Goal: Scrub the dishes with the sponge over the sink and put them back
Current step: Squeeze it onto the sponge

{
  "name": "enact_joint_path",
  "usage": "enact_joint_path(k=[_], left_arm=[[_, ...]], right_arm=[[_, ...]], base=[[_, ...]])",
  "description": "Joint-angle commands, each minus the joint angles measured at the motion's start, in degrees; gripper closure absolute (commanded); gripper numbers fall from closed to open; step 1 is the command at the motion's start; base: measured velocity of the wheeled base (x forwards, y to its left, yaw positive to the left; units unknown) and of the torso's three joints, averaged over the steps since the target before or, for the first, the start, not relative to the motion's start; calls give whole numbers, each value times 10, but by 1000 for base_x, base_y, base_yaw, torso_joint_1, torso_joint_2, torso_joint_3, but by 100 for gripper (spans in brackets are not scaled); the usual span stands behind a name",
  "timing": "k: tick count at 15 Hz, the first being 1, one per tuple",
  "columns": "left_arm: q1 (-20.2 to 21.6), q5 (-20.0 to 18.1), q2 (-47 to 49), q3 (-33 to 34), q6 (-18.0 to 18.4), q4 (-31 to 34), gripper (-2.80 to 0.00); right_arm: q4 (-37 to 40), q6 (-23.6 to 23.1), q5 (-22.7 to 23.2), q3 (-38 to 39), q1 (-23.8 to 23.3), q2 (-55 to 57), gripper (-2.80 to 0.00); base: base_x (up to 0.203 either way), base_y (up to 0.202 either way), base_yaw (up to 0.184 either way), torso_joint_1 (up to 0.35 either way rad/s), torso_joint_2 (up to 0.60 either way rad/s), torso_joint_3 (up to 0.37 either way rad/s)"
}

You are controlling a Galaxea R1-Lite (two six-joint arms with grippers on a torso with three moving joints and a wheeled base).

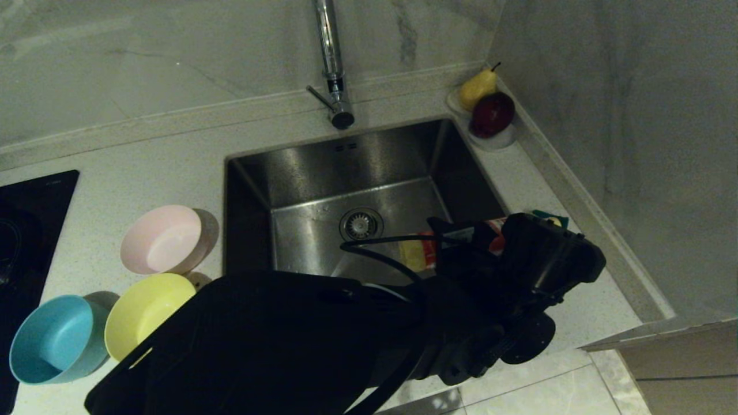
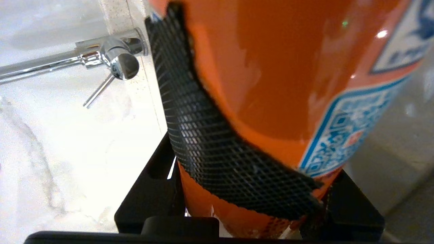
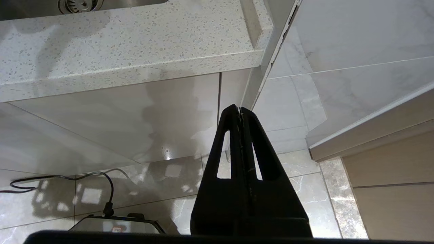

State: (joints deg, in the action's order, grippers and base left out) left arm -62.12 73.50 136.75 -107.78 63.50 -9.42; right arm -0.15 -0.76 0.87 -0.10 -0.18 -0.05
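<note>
On the table left of the sink (image 1: 369,173) sit the blue bowl (image 1: 52,337), yellow bowl (image 1: 144,311) and pink bowl (image 1: 164,239), unwashed. The left hand (image 1: 455,242) clamps an orange bottle (image 2: 271,84) over the basin, likely soaping; next needs the sponge (image 1: 550,218) at right. The right hand (image 3: 240,112) hangs closed, empty.

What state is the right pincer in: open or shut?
Shut: in the right wrist view the right pincer's two black fingers meet at their tips, holding nothing.
</note>
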Motion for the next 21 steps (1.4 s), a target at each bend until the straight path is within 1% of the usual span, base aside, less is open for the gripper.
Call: enact_joint_path(k=[1,7,15,21], left_arm=[[1,4,8,0,4,-2,0],[0,2,18,0,11,0,0],[0,-8,19,0,14,2,0],[0,-7,16,-1,15,-1,0]], right_arm=[[0,0,0,0,0,0,0],[0,0,0,0,0,0,0],[0,0,0,0,0,0,0],[0,0,0,0,0,0,0]], base=[[0,0,0,0,0,0],[0,0,0,0,0,0],[0,0,0,0,0,0],[0,0,0,0,0,0]])
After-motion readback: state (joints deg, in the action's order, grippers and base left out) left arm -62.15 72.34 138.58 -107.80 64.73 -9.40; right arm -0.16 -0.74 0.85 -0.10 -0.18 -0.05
